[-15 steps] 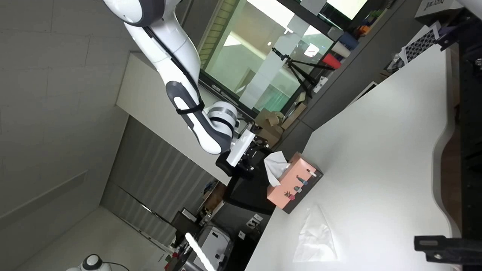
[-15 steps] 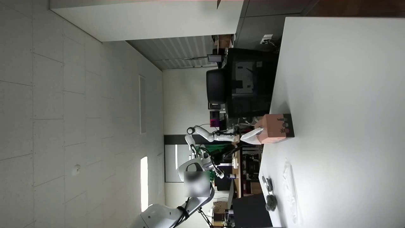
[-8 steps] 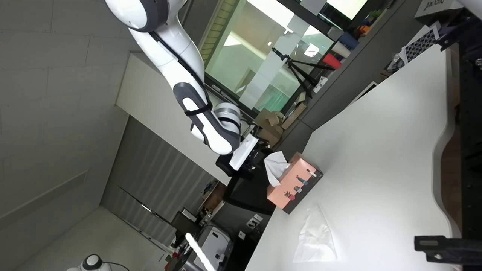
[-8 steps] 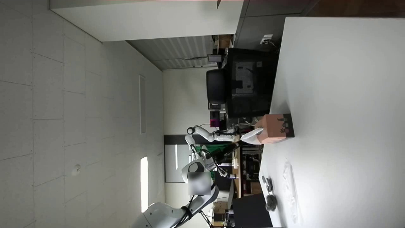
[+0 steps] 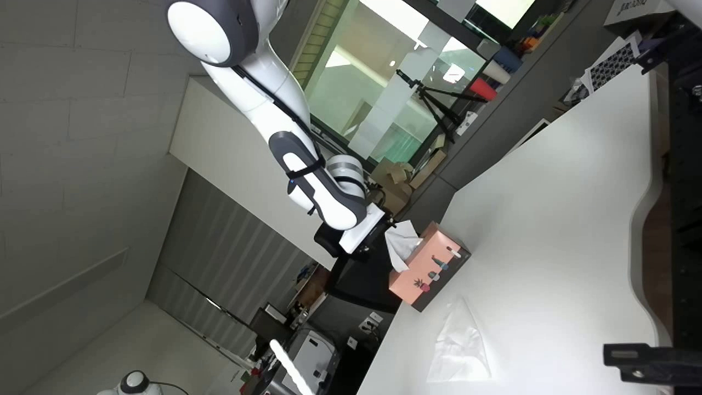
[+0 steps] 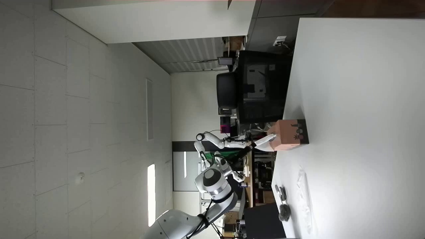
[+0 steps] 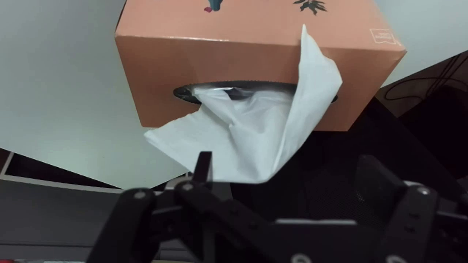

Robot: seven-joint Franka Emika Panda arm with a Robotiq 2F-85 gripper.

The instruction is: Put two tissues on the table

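One tissue [image 7: 252, 135] juts from the box [image 7: 234, 58], just in front of the gripper [image 7: 284, 162]. The fingers [image 7: 202, 168] stand wide apart — one overlaps that tissue in view; touching or not, I can't tell. Another tissue [image 5: 459, 351] lies on the table [image 5: 548, 219] near the box — a chair [image 6: 262, 86] beyond.

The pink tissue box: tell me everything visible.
The box is rectangular and salmon-pink, apparently cardboard, with plant prints and a dark lower band. It stands upright on the white table, near an edge. A white tissue pokes from the dark oval slot in its top. The pincer seems apart from it.
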